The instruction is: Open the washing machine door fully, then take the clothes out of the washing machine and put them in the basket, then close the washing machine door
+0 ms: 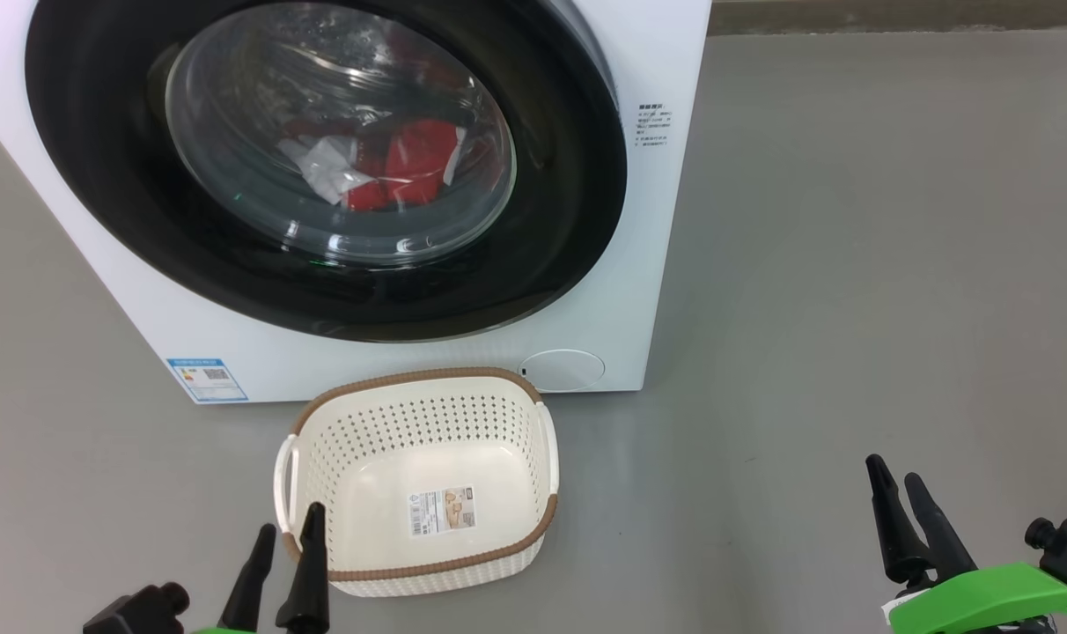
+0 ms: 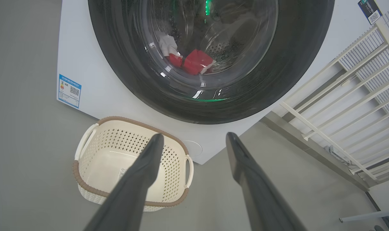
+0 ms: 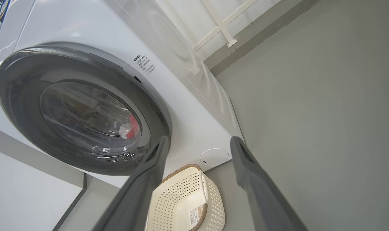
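**Fig. 1.** Start of step 1, opening the door, as I judge it. The washing machine door [image 1: 577, 220] is shut flat against the washing machine [image 1: 665, 291]. The clothes [image 1: 415, 163] lie behind its glass, low inside. The basket [image 1: 410, 377] stands empty on the floor [image 1: 850, 264], just in front of the machine and below the door's lower rim.

My left gripper [image 1: 290, 518] hangs at the basket's near left corner, fingers spread and holding nothing. My right gripper [image 1: 893, 468] hangs over bare floor, off to the right of the machine's front corner, its 2 fingers likewise spread and empty.

Key relation: the door lies ahead of and above both grippers. The left has the basket between it and the rim. The right has an unobstructed line to the rim's right edge, where a small dark mark [image 3: 137, 79] sits just beside the rim. I cannot tell which edge carries the hinge. If the right edge swings free, the right arm is the better placed.
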Available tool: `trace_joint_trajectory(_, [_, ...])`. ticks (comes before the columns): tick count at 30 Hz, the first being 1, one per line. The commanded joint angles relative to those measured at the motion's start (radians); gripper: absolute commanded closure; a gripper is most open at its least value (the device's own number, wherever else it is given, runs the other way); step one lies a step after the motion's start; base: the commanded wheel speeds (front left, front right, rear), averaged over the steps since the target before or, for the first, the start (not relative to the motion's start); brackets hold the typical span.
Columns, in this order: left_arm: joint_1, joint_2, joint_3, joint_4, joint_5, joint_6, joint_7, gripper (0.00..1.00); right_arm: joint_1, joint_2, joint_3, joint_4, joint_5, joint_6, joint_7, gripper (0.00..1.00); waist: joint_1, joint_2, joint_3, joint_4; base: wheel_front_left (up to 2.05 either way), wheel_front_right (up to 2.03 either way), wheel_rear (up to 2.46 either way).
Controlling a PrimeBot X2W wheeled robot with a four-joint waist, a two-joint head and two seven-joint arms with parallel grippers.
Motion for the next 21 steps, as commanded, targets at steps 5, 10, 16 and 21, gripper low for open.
trace_joint_trajectory(5, [-0.001,0.015,0.009,-0.044,0.082,0.014,-0.026,0.0,-0.001,-0.024,0.021,-0.035,-0.07,0.0,-0.024,0.0,-0.0001,-0.0001,0.001,-0.001,0.0,0.0,0.0])
trace_joint_trajectory(10, [0.005,0.016,0.004,-0.058,0.155,0.023,-0.044,0.0,0.008,-0.031,0.031,-0.039,-0.126,0.0,-0.042,0.0,-0.0001,-0.0001,0.0,-0.003,0.0,0.0,0.0])
trace_joint_trajectory(16, [0.012,0.017,0.003,-0.067,0.215,0.033,-0.059,0.0,0.014,-0.035,0.038,-0.04,-0.173,0.0,-0.057,0.0,-0.0001,-0.0001,-0.001,-0.006,0.0,0.0,0.0])
trace_joint_trajectory(21, [0.017,0.017,0.001,-0.079,0.275,0.039,-0.074,0.0,0.021,-0.037,0.041,-0.045,-0.217,0.0,-0.071,0.0,-0.0001,-0.0001,0.0,-0.009,0.0,0.0,0.0])
